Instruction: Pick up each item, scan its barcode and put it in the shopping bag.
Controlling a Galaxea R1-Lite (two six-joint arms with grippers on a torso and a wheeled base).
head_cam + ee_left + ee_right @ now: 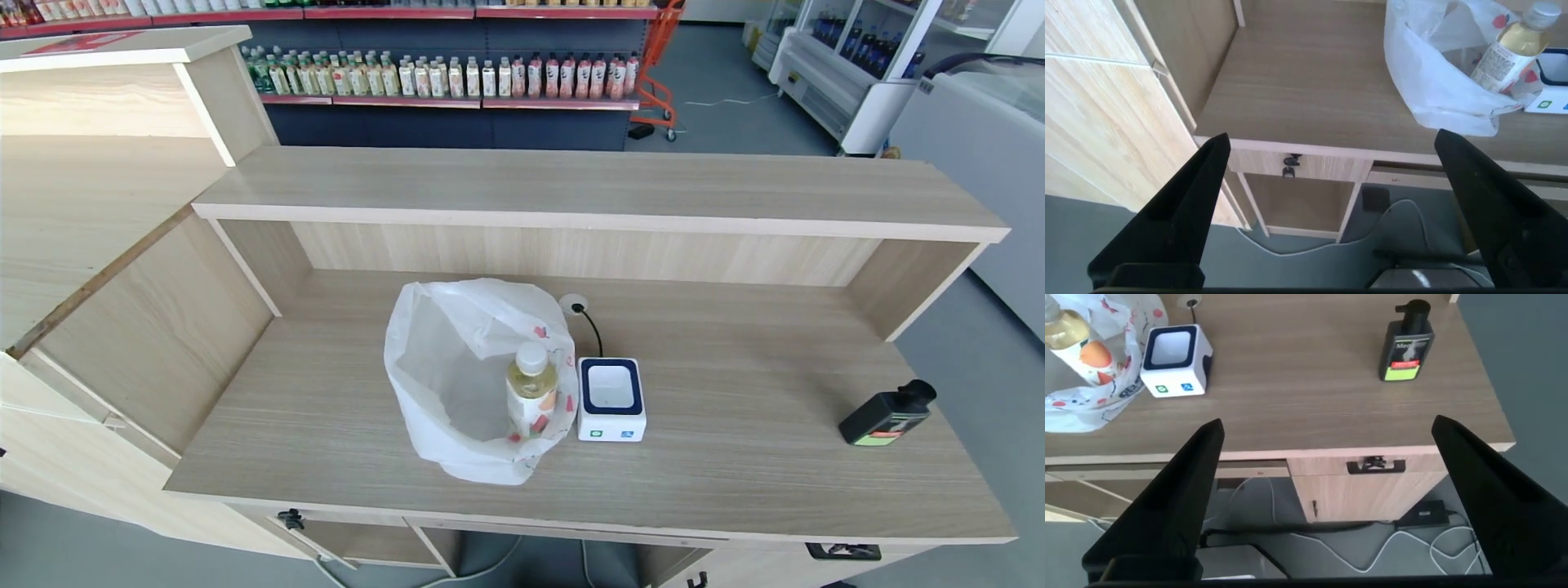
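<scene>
2 bottles are seen on the light wooden table point(735, 465). 1 of them, a clear bottle point(531, 392) with a white cap and yellowish liquid, is stood upright inside the white shopping bag point(445, 367), against the bag's wall on the robot's right. The shopping bag is set near the middle of the table with its mouth open upward, and its plastic is printed with small red marks. Just beside it, on the robot's right, a white scanner point(611, 398) with a dark blue frame around its window is placed; the bag's wall appears to be touching it. A black cable point(590, 328) is led from behind the scanner to a round port in the table top. The other, a black bottle point(887, 415) with a pump top and a red and green label, is stood upright near the table's right end, well apart from the scanner and the bag.

The left gripper point(1333, 140) is held well above table height, before the table's front edge, facing the stretch of table to the left of the bag. Its 2 dark fingers point(1180, 216) are spread wide and are empty. The right gripper point(1328, 423) is likewise held well above table height before the front edge, facing the stretch of table between the scanner and the black bottle. Its fingers point(1176, 506) are also spread wide and empty.

Behind the table, store shelves point(441, 77) lined with drink bottles are seen.
</scene>
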